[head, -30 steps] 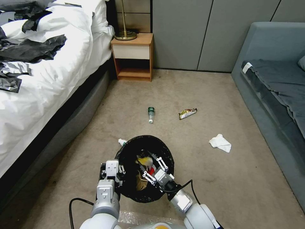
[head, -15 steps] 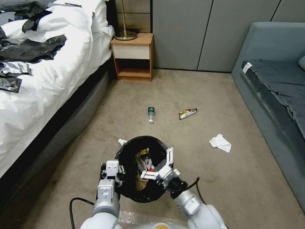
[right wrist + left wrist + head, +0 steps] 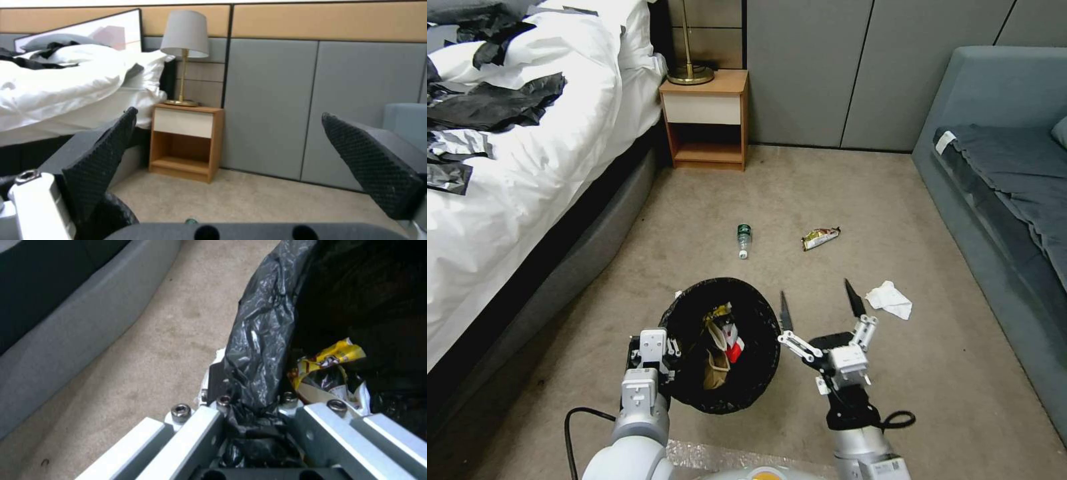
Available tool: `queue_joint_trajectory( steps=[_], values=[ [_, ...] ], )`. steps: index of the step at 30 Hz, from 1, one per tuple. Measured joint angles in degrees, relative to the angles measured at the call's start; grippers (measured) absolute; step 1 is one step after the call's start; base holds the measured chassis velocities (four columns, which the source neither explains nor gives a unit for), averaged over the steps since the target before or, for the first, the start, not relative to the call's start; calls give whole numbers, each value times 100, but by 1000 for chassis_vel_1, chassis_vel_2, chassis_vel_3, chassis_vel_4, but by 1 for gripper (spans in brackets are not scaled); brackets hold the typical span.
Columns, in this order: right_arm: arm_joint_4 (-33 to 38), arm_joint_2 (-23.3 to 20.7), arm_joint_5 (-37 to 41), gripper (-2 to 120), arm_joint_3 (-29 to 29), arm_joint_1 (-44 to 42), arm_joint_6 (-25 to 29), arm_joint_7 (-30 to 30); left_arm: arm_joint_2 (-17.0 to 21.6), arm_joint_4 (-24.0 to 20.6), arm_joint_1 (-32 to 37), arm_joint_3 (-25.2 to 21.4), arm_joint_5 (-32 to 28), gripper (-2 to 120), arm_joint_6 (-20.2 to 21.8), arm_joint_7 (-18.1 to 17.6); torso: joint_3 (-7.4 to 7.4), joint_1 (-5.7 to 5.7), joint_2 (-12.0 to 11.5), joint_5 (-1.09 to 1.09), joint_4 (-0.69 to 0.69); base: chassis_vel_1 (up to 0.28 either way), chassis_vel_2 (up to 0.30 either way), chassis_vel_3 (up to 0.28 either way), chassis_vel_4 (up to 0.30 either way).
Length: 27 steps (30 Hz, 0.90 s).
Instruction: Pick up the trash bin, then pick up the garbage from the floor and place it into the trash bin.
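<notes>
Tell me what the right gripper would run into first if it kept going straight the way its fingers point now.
Nothing close. The right gripper, open beside the trash bin, points level across the room. Its wrist view shows open air over the carpet, then the grey wall panels just beside the nightstand. Depth is unclear, so the wall is likely first.

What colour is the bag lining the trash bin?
Black; the bag shows best in the left wrist view.

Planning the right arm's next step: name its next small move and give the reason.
Probably swing the open, empty right gripper toward the crumpled white tissue on the beige carpet; it is the nearest litter piece. The left gripper clamps the rim of the black-bag-lined round trash bin, which holds wrappers.
</notes>
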Motion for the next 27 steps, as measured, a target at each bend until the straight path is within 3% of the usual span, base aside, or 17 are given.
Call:
queue_joint_trajectory(
  steps=[7, 12, 17, 27],
  values=[
    [-220, -4, 199, 100, 208, -47, 418, -9, 2, -22, 16, -8, -36, 0, -45, 6, 0, 0, 0, -9, 0, 0, 0, 0, 0],
    [-264, -89, 328, 100, 351, 81, 380, -80, -10, -44, 8, -6, -44, 0, -114, 40, 0, 0, 0, 10, -1, 0, 0, 0, 0],
    [-254, -428, 626, 100, 766, 300, 242, -212, -17, -38, 12, -26, -13, 0, -386, 106, 0, 0, 0, 5, 0, 0, 0, 0, 0],
    [-331, -480, 837, 100, 1014, 435, 283, -339, -31, 0, 27, -20, 6, 0, -481, 187, 0, 0, 0, 0, 0, 0, 0, 0, 0]
  ],
)
